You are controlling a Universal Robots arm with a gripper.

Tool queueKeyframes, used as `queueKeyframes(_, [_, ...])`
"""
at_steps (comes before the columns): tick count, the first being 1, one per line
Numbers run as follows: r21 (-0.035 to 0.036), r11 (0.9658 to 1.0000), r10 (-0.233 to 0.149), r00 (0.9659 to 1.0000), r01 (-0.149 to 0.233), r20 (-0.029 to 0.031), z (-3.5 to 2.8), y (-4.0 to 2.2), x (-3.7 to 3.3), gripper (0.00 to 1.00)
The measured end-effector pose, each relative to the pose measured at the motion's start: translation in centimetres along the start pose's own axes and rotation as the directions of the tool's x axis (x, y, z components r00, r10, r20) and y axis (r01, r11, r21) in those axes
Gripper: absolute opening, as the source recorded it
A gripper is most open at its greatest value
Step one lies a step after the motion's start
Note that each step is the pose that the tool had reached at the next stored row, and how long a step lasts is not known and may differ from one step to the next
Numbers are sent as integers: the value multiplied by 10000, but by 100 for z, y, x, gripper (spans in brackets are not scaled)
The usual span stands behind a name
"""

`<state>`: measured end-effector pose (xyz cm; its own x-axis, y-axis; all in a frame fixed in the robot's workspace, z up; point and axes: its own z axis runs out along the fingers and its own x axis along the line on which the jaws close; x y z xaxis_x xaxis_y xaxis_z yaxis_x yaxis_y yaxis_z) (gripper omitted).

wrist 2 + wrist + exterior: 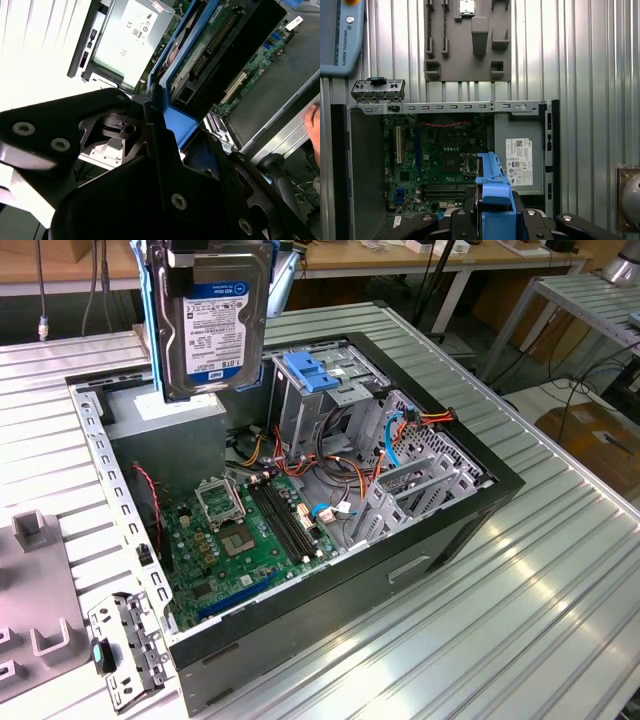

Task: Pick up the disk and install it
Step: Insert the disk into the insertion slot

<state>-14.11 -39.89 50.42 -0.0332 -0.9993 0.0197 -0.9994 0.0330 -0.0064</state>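
The disk [213, 325] hangs upright above the open computer case, over the power-supply corner. Its white-and-blue label faces the exterior camera and blue carrier rails run along its edges. My gripper [218, 256] holds its upper end at the top of the exterior view. In the second wrist view the black fingers [160, 150] clamp the blue rail [176, 120], and the disk's green circuit board [210, 45] shows beyond them. The first wrist view looks down the blue carrier [492, 187], held between the gripper [492, 220] fingers, onto the case below.
The open case [440, 540] lies on a ribbed metal table. Inside are a green motherboard [245, 530], a grey power-supply box [520, 160] with a white sticker, and a metal drive cage with a blue latch [312, 370]. A grey fixture plate [467, 45] and a loose metal bracket [125, 650] lie beside it.
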Motion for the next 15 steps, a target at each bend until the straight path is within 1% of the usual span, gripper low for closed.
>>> queueKeyframes(4, [0, 10000, 0, 10000, 0, 0, 0, -1, 0, 37])
queueKeyframes(7, [0, 10000, 0, 10000, 0, 0, 0, -1, 15, 37])
queueKeyframes(12, [0, 10000, 0, 10000, 0, 0, 1, -3, 60, 37])
queueKeyframes(15, [0, 10000, 0, 10000, 0, 1, 2, -4, 101, 37])
